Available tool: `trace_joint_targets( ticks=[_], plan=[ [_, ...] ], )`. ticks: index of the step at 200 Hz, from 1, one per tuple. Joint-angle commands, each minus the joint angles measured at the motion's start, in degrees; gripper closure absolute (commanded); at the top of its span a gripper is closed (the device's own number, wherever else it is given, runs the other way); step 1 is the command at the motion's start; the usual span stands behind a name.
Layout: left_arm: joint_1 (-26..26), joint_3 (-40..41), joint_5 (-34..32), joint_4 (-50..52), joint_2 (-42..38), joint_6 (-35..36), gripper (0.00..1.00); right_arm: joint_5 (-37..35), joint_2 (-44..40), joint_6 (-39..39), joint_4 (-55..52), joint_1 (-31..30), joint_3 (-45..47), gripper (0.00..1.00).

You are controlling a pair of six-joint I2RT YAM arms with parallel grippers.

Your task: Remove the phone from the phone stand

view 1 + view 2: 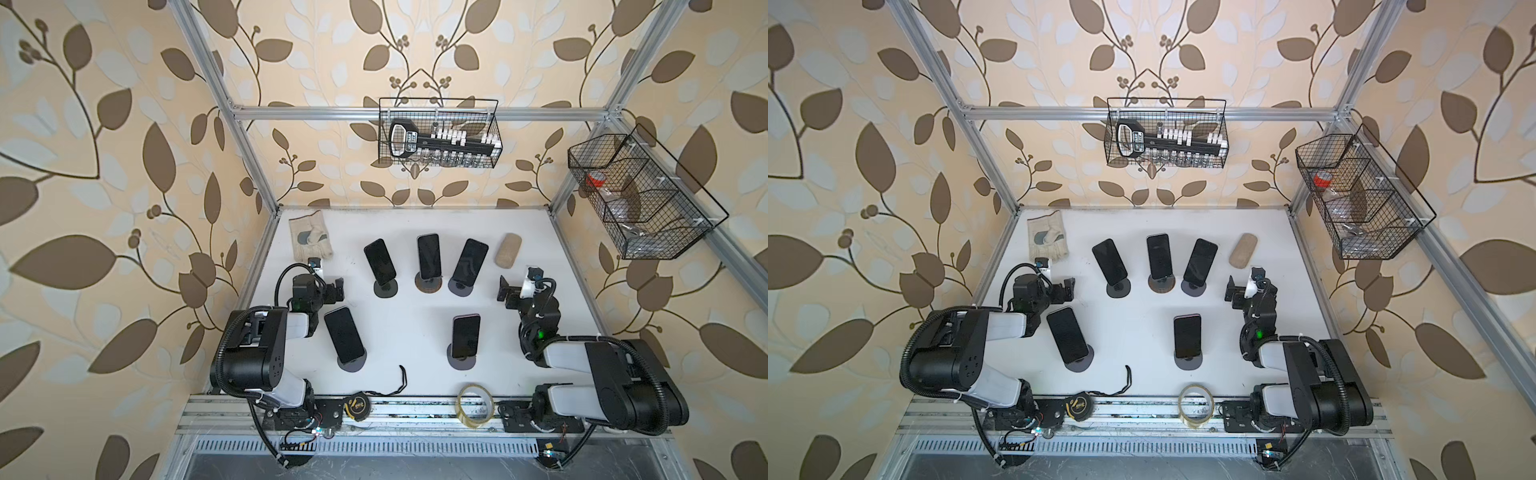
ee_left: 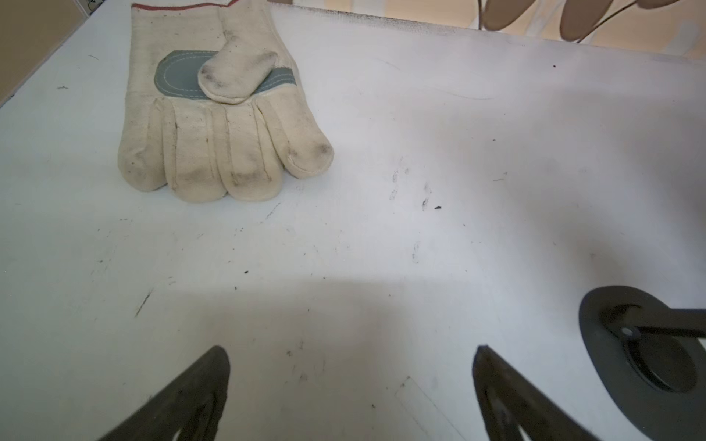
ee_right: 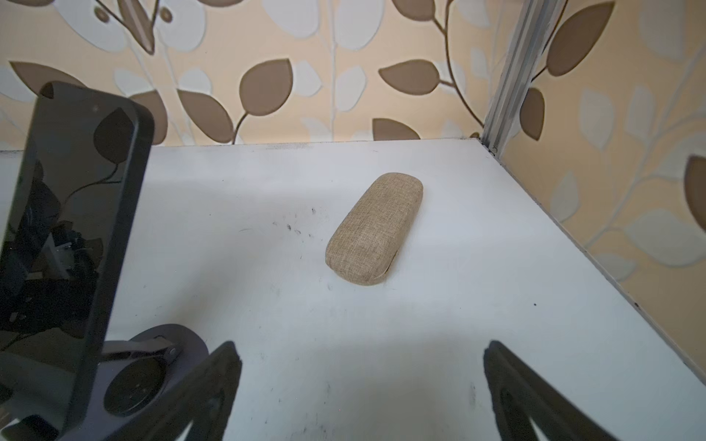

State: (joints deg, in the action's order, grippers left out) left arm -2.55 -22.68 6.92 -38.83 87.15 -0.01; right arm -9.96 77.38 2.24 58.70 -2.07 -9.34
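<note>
Top view — left gripper [image 1: 337, 289], right gripper [image 1: 508, 291] low, agape.

Beige leaf-pattern wallpaper [image 1: 104, 166] all round; aluminium frame [image 1: 311, 113]; scuffed white tabletop [image 1: 415, 316]; soft even light

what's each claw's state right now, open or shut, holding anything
left claw: open, holding nothing
right claw: open, holding nothing

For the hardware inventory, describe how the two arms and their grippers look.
The left arm and right arm have glossy black joint housings, white link covers and black ribbed cable hoses; a green light glows at the right wrist. The left gripper and right gripper have dark, tapering fingers.
</note>
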Motion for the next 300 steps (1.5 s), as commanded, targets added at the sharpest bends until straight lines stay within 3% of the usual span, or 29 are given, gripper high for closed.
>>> trace_joint_targets(
  ticks=[1,216,234,272,300],
  plan=[
    [0.5,-0.7,-0.7,-1.5,-1.1,0.0,0.01,1.5,-0.2,-1.4,0.1,0.3,-0.8,0.0],
    [0.5,-0.3,-0.7,-1.9,-1.5,0.0,0.01,2.1,-1.0,-1.4,0.8,0.4,-0.3,0.0],
    [0.5,-0.7,-2.1,-1.5,-2.1,-0.4,0.01,2.8,-6.9,0.5,-2.7,2.4,0.1,0.0],
    [0.6,-8.6,-4.6,18.0,-10.4,-0.5,0.01,3.9,-28.9,4.2,-20.1,5.4,-1.1,0.0],
    [0.7,-11.6,-4.3,25.3,-15.5,-1.7,0.01,1.6,-38.0,8.5,-33.9,5.2,-6.7,0.0]
  ],
)
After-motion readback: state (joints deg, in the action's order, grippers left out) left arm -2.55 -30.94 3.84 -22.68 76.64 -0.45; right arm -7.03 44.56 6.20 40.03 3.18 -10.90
